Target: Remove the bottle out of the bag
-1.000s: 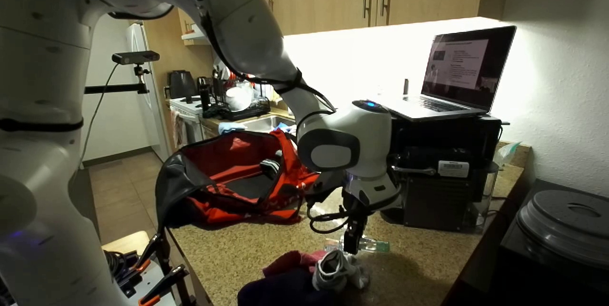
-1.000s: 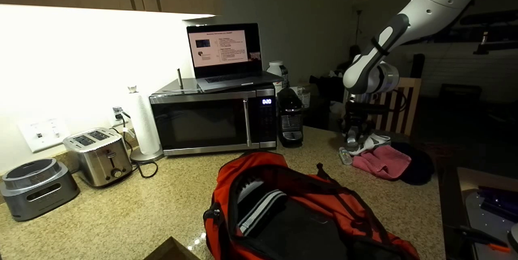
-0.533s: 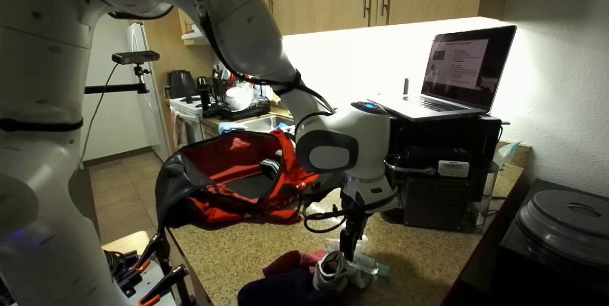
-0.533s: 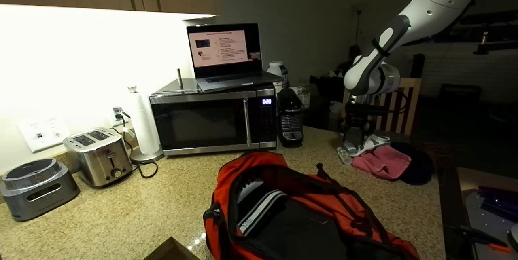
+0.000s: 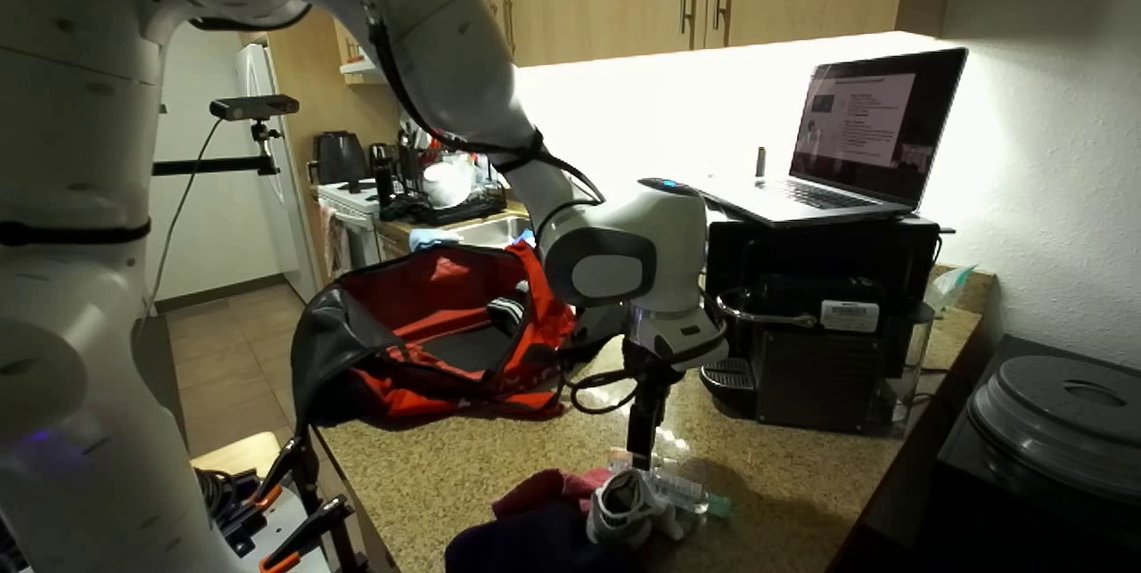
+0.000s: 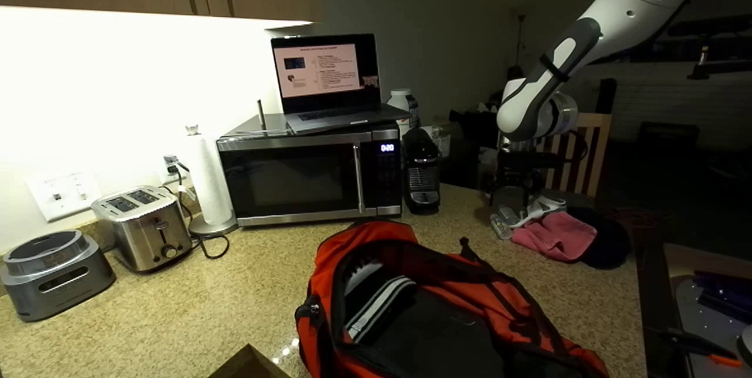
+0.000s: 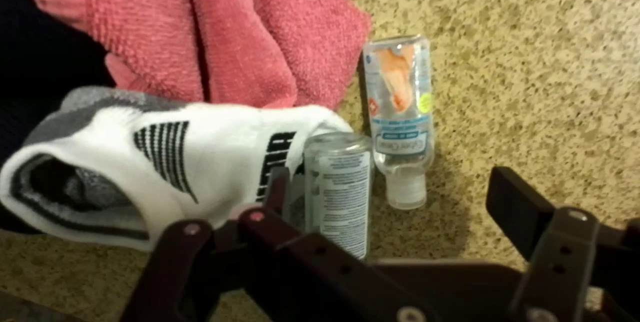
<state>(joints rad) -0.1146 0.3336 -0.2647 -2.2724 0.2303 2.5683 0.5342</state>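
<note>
Two clear bottles lie side by side on the counter, outside the bag. The nearer bottle (image 7: 345,197) has a text label, and its lower end is hidden behind a gripper finger; the farther bottle (image 7: 400,96) has a picture label. My gripper (image 7: 395,197) is open, its fingers wide apart above the counter and not gripping anything. In both exterior views the gripper (image 5: 640,462) (image 6: 512,200) hangs just over the bottles (image 5: 682,495) (image 6: 507,213). The red and black bag (image 5: 537,288) (image 6: 346,246) stands unzipped elsewhere on the counter, with a dark striped item (image 6: 382,301) inside.
Touching the bottles or near them are a white and grey sock (image 7: 215,136), a pink towel (image 7: 300,36) and a dark cloth (image 7: 45,51). A coffee machine (image 6: 422,172) and a microwave (image 6: 305,178) with a laptop (image 6: 329,72) on it stand farther back.
A second ago the gripper was shut on a clear bottle above the counter. It has since opened, the bottle has dropped beside the other one, and the gripper has risen and shifted slightly away.
</note>
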